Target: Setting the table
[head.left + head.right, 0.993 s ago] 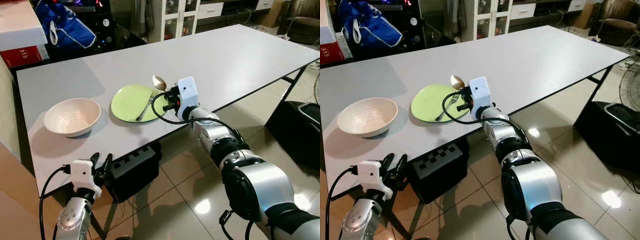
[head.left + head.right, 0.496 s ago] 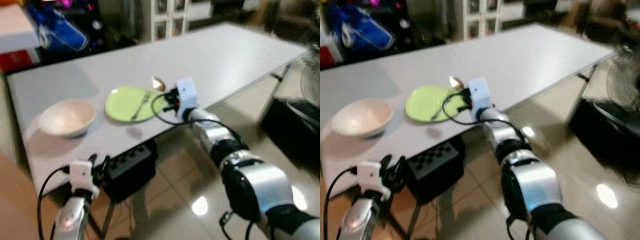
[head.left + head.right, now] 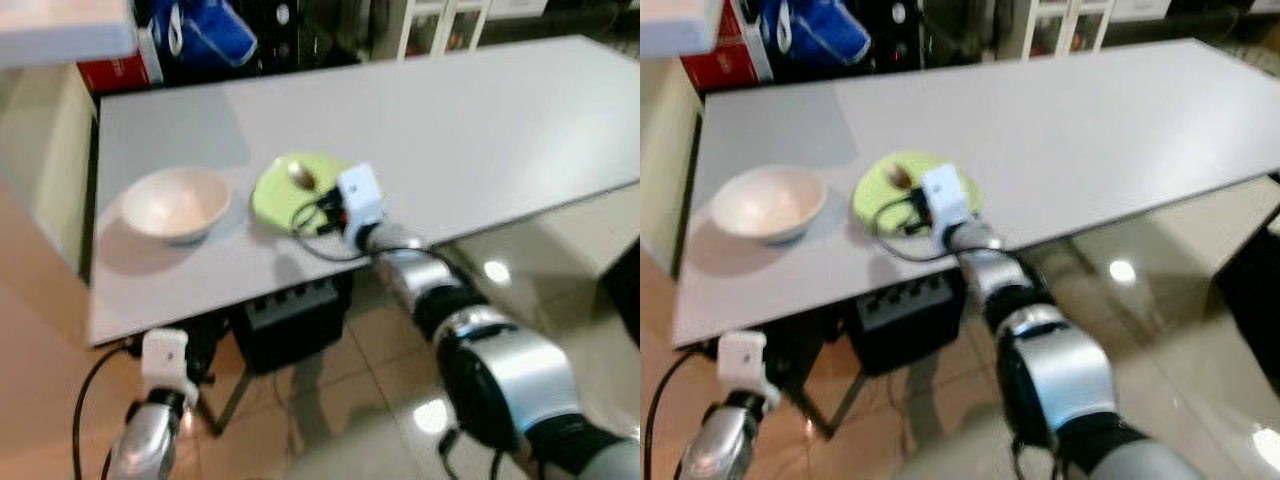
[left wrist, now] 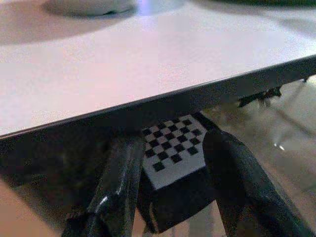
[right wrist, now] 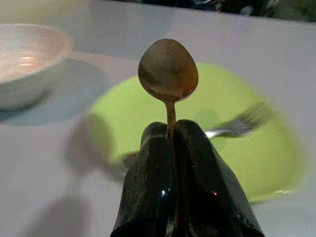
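Note:
My right gripper [image 5: 170, 132] is shut on the handle of a metal spoon [image 5: 168, 70]. It holds the spoon's bowl over the round green plate [image 3: 283, 192] near the table's front edge. A fork [image 5: 240, 124] lies on that plate. A white bowl [image 3: 176, 202] stands on the table to the plate's left. My left gripper [image 4: 175, 144] hangs open below the table's front edge, with nothing between its fingers [image 4: 120, 180].
The long white table [image 3: 480, 130] stretches away to the right. A black box with a checkerboard top [image 4: 174, 151] sits on the floor under the table, just beyond my left gripper. A blue bag [image 3: 203, 30] and dark shelving stand behind the table.
The camera has swung, so the whole scene has shifted. My right gripper has carried the spoon left, from the plate's far right rim to over the plate. The left gripper stays below the table edge.

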`<state>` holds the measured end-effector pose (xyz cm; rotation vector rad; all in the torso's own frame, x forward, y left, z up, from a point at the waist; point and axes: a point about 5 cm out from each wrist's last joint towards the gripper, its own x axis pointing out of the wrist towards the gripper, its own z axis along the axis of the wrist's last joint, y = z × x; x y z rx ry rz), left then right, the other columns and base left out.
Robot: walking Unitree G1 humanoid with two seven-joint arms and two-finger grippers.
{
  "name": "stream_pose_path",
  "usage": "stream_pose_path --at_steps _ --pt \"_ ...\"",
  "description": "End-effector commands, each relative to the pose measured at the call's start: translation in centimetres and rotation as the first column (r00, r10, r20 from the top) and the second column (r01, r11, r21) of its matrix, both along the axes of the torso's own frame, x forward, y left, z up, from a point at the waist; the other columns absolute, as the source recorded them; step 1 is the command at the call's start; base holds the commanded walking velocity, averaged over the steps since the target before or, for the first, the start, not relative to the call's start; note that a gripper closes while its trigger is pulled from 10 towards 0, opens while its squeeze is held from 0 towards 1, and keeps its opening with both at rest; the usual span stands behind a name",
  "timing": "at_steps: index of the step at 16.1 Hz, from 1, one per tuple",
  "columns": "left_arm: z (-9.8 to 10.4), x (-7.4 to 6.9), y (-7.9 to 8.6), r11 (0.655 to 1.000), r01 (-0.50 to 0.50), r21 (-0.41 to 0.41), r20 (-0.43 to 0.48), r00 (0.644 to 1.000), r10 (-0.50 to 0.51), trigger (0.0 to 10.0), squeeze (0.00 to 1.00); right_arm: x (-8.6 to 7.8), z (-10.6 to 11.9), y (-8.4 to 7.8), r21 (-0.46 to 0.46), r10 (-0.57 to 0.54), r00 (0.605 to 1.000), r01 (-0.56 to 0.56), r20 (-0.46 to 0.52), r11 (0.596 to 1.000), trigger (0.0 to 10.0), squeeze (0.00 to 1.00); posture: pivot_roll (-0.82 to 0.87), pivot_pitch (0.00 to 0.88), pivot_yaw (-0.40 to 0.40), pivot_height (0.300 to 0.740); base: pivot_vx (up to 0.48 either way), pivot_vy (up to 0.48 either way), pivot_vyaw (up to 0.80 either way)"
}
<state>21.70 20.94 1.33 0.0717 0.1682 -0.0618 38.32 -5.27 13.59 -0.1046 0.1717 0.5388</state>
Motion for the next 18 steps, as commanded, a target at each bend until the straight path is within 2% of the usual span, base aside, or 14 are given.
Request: stream_pose_path --at_steps 1,3,5,8,12,18 --pt "1.1 0.7 -1.2 0.999 0.040 0.009 0.045 0.998 -0.040 10.0 0.00 0.1 0.3 -0.1 -0.004 -0.001 1.000 0.001 0.016 1.000 10.0 0.00 0.17 0.000 0.000 0.740 0.345 -0.330 0.79" --pt "1.7 0.6 -1.4 0.999 0.039 0.012 0.054 0.998 -0.040 10.0 0.00 0.1 0.2 -0.2 0.000 -0.015 1.000 0.015 0.009 1.000 10.0 0.00 0.18 0.000 0.000 0.740 0.345 -0.330 0.78" --pt "2.6 0.5 -1.6 0.999 0.038 0.007 0.071 0.997 -0.038 10.0 0.00 -0.1 0.1 0.2 -0.036 0.030 0.999 -0.029 0.024 0.999 10.0 0.00 0.17 0.000 -0.003 0.740 0.343 -0.332 0.79" --pt "4.3 0.7 -1.9 1.000 0.023 0.005 0.096 0.995 -0.023 10.0 0.00 0.0 0.0 0.1 -0.030 0.009 1.000 -0.009 0.020 1.000 10.0 0.00 0.18 0.000 -0.004 0.740 0.359 -0.315 0.77" --pt "6.5 0.8 -2.4 1.000 0.019 -0.007 0.122 0.992 -0.018 10.0 0.00 0.1 0.0 -0.3 -0.010 -0.017 1.000 0.017 0.011 1.000 10.0 0.00 0.17 0.000 -0.003 0.740 0.105 0.000 0.00" --pt "7.8 0.5 -3.2 1.000 0.015 -0.013 0.107 0.994 -0.014 10.0 0.00 -0.1 -0.3 -0.2 -0.041 -0.002 1.000 0.002 0.007 0.999 10.0 0.00 0.17 0.000 -0.003 0.740 0.000 0.000 0.00"
